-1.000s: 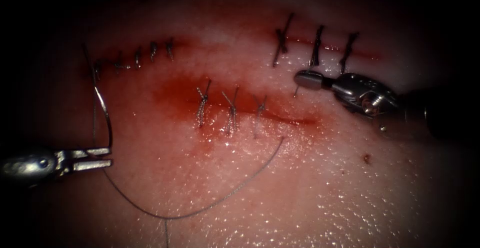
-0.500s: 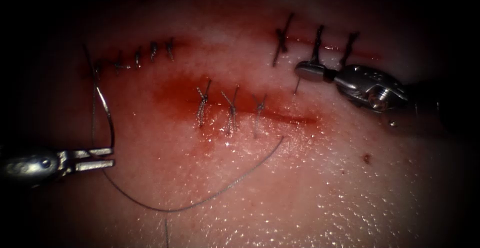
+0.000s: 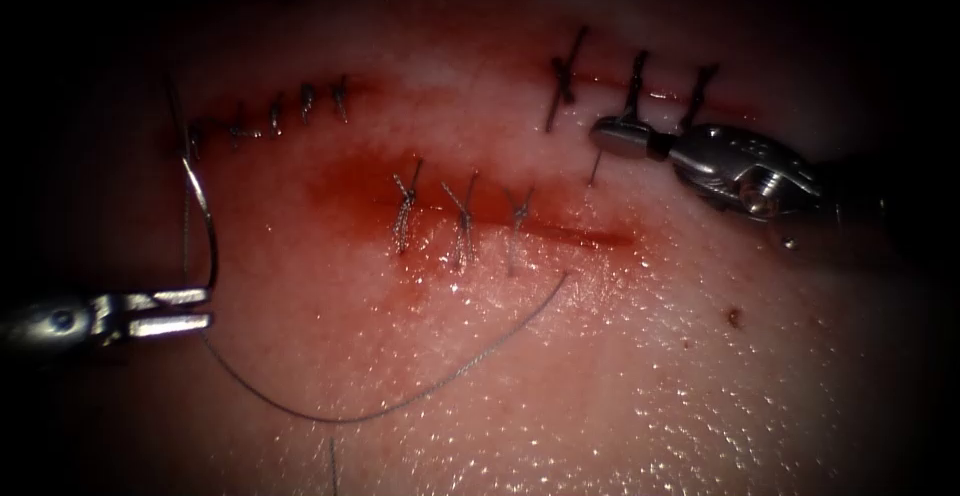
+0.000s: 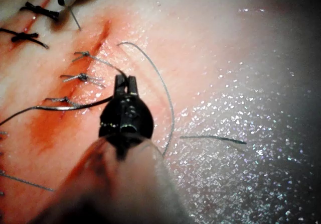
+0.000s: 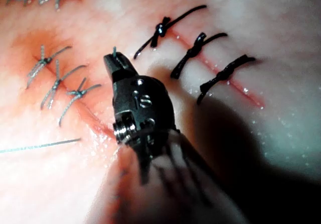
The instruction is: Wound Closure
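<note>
My left tool (image 3: 208, 309) is at the far left, well left of the middle cut (image 3: 585, 237), jaws shut on the curved needle (image 3: 206, 218) near one end. The needle arcs upward free of the tissue (image 3: 640, 376); the left wrist view shows it (image 4: 60, 107) in the jaws' tips (image 4: 125, 78). Grey thread (image 3: 400, 406) sweeps from the left tool across the tissue to an end just below the cut's unstitched right part. My right tool (image 3: 598, 136) hovers above the cut's right end, shut on a short stub of thread (image 3: 593, 171), and is seen close up (image 5: 113, 61).
Three grey stitches (image 3: 462, 211) close the middle cut's left part, with red fluid (image 3: 350, 181) around them. A cut with three dark stitches (image 3: 635, 86) lies at upper right, another with several small stitches (image 3: 290, 111) at upper left. A loose thread piece (image 3: 332, 466) lies near the bottom.
The left tool has drawn a little to the left with the needle. The right tool has shifted up and to the right, still holding its stub.
</note>
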Controlling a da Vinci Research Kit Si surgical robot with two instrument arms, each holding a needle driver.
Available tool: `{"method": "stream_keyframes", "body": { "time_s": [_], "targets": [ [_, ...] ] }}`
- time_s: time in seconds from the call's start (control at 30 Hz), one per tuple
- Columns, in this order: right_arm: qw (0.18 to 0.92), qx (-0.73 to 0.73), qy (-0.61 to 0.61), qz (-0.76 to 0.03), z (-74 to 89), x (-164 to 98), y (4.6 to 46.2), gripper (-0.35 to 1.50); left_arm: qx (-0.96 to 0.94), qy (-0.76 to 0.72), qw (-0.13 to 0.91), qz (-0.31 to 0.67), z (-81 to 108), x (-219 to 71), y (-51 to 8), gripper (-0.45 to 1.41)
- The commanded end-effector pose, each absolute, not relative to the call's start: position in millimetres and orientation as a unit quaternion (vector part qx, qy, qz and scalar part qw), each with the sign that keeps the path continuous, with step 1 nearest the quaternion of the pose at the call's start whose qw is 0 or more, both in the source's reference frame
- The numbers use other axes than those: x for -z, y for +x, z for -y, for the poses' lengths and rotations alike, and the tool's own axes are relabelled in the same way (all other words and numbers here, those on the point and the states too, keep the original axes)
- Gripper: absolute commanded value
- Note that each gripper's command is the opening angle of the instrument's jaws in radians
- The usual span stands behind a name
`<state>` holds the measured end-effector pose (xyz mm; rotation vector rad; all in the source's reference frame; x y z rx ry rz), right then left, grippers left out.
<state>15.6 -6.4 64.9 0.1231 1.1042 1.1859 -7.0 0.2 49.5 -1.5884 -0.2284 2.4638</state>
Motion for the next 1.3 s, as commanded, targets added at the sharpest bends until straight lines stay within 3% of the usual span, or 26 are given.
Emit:
{"method": "stream_keyframes", "body": {
  "time_s": [0.03, 0.1, 0.13, 0.23, 0.4, 0.47, 0.53, 0.7, 0.77, 0.93, 1.13, 1.3],
  "targets": [
    [0.686, -0.526, 0.061, -0.499, 7.0, -66, 16.4, 0.22, -0.833, -0.539, 0.099, 0.078, 0.9, -50, -7.1, -0.45],
    [0.683, -0.526, 0.060, -0.503, 6.8, -66, 16.3, 0.71, -0.830, -0.545, 0.096, 0.074, 1.4, -50, -6.2, -0.45],
    [0.679, -0.526, 0.057, -0.509, 6.7, -66, 16.2, 0.86, -0.826, -0.551, 0.097, 0.069, 1.8, -50, -5.6, -0.45],
    [0.673, -0.526, 0.055, -0.518, 6.5, -65, 16.0, 0.99, -0.825, -0.554, 0.104, 0.046, 2.7, -51, -3.7, -0.45],
    [0.673, -0.525, 0.056, -0.518, 6.5, -65, 15.8, 1.03, -0.834, -0.535, 0.134, 0.031, 4.0, -53, -0.9, -0.45],
    [0.676, -0.521, 0.053, -0.518, 6.6, -65, 15.8, 1.04, -0.836, -0.525, 0.156, 0.028, 4.4, -55, 0.1, 0.05],
    [0.678, -0.519, 0.052, -0.519, 6.6, -65, 15.8, 1.06, -0.839, -0.511, 0.186, 0.025, 4.5, -56, 0.8, 0.35],
    [0.681, -0.513, 0.051, -0.519, 6.6, -65, 15.4, 1.08, -0.848, -0.462, 0.260, -0.003, 4.0, -58, 3.0, 1.01],
    [0.682, -0.512, 0.052, -0.520, 6.7, -65, 15.1, 1.08, -0.853, -0.447, 0.270, -0.015, 3.6, -58, 3.7, 1.16],
    [0.682, -0.512, 0.051, -0.520, 6.8, -65, 14.5, 1.06, -0.862, -0.411, 0.294, -0.040, 2.6, -56, 4.3, 1.28],
    [0.682, -0.512, 0.051, -0.520, 6.9, -65, 14.5, 1.03, -0.870, -0.426, 0.241, -0.050, 2.9, -55, 0.7, 0.98],
    [0.682, -0.510, 0.051, -0.522, 7.0, -65, 14.5, 1.03, -0.881, -0.423, 0.197, -0.074, 2.8, -56, -2.9, 0.96]
  ]
}}
